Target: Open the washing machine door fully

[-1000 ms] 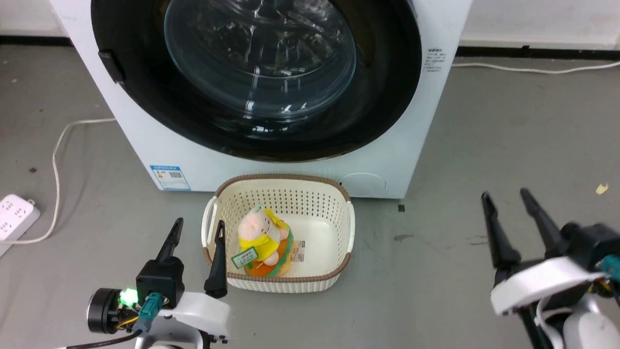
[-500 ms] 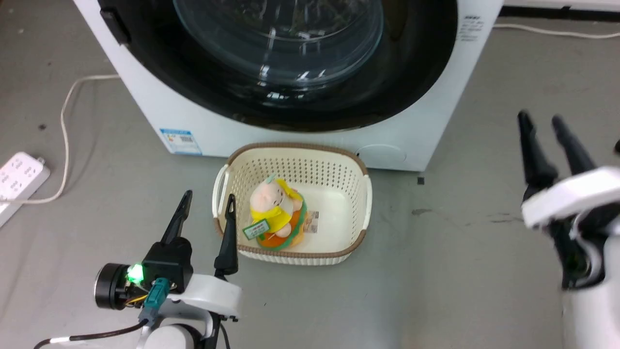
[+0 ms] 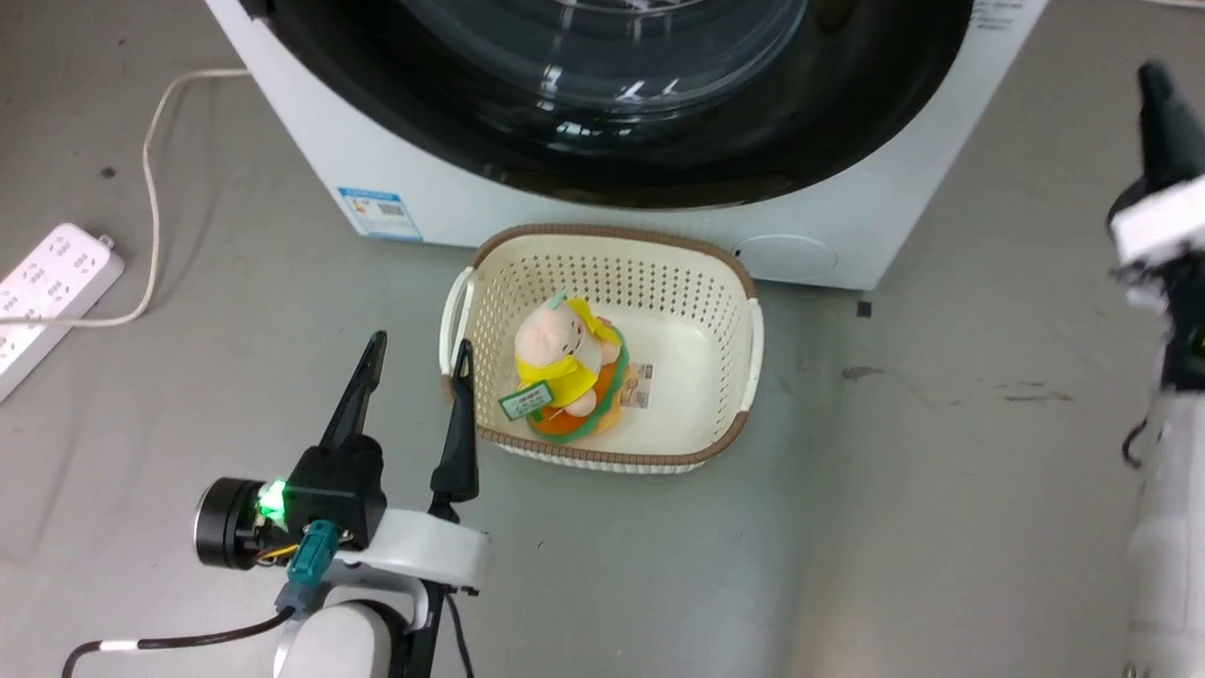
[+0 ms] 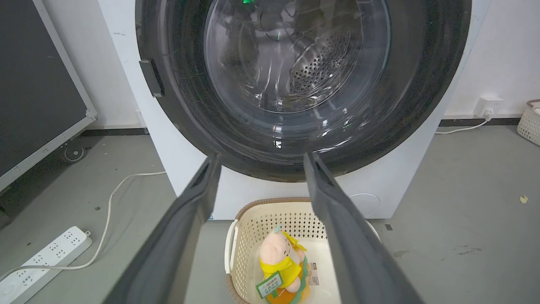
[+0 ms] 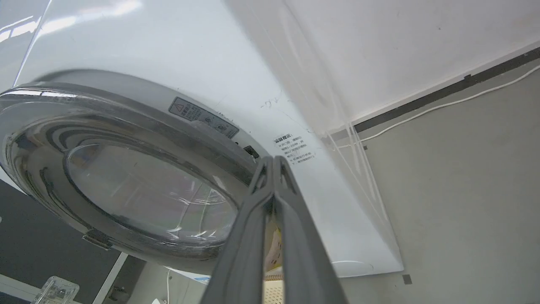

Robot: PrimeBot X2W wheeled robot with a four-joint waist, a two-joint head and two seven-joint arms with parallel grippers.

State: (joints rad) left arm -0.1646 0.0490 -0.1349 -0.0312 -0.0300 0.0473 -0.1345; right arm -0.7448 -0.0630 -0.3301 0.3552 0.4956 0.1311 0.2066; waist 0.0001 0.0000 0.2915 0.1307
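Our left gripper point(image 3: 420, 341), two long dark fingers spread and empty, hovers low beside a cream perforated plastic basket point(image 3: 678, 278). Our right gripper point(image 5: 273, 159), fingertips pressed together on nothing, is raised near the right rim of the large round glossy black washing machine door point(image 4: 295, 63), which looks shut against the white machine front point(image 3: 377, 160). We judge it stiff, heavy, slippery glass; the right rim edge seems the place to hook.

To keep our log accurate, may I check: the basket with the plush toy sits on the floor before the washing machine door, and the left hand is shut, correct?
Not quite: the left hand is open, its fingers spread apart, as the left wrist view shows. The basket with the plush toy does sit on the floor before the washing machine door.
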